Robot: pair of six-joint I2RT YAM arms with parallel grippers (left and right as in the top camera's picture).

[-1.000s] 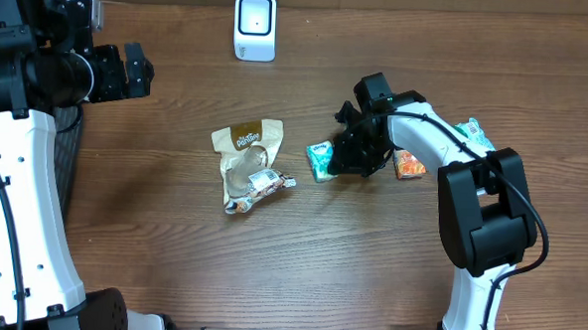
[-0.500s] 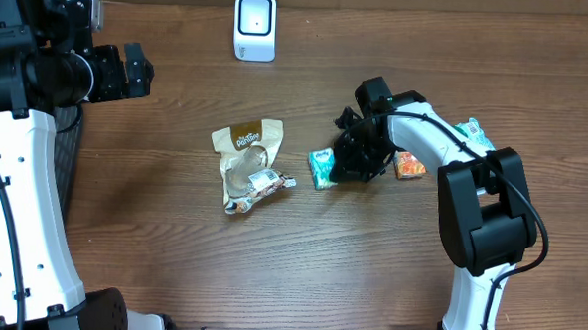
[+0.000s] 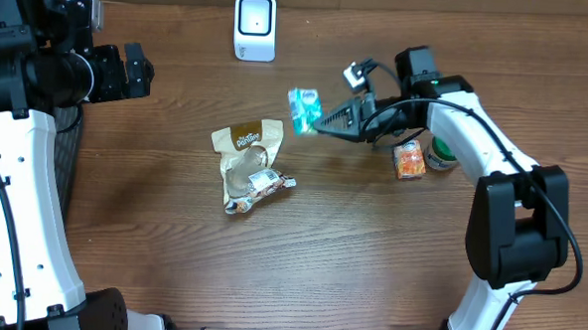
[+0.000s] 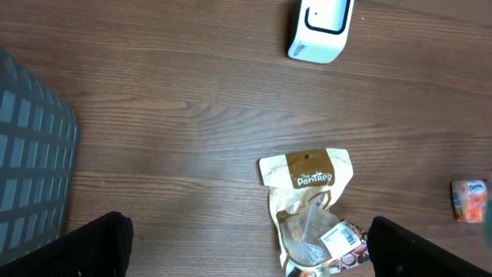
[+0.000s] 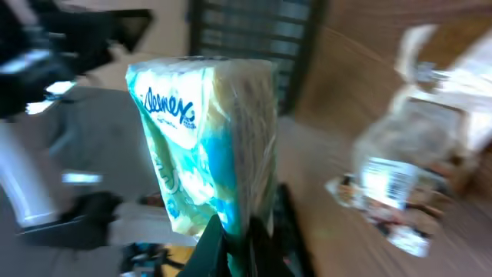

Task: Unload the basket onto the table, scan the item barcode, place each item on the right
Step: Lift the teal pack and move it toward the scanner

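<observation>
Tissue pack (image 3: pixel 303 110): our right gripper (image 3: pixel 322 120), jaws clenched on its edge, holds it aloft, we judge, to face the scanner (image 3: pixel 254 26) at the worktop's (image 3: pixel 369 258) far edge; left gripper (image 3: pixel 137 69), jaws released.

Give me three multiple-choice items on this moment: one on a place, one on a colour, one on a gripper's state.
1. Where is the scanner?
A. at the top of the overhead view, beyond the bag
B. touching the bag
C. at the bottom of the overhead view

2. What colour is the small pack lying loose?
A. purple
B. black
C. orange

3. The right gripper is:
A. open and empty
B. shut on the tissue pack
C. shut on the bag

Answers: A, it stands alone there, apart from the bag. C, its wrapper is orange. B, the right wrist view shows the tissue pack pinched at its lower edge.
</observation>
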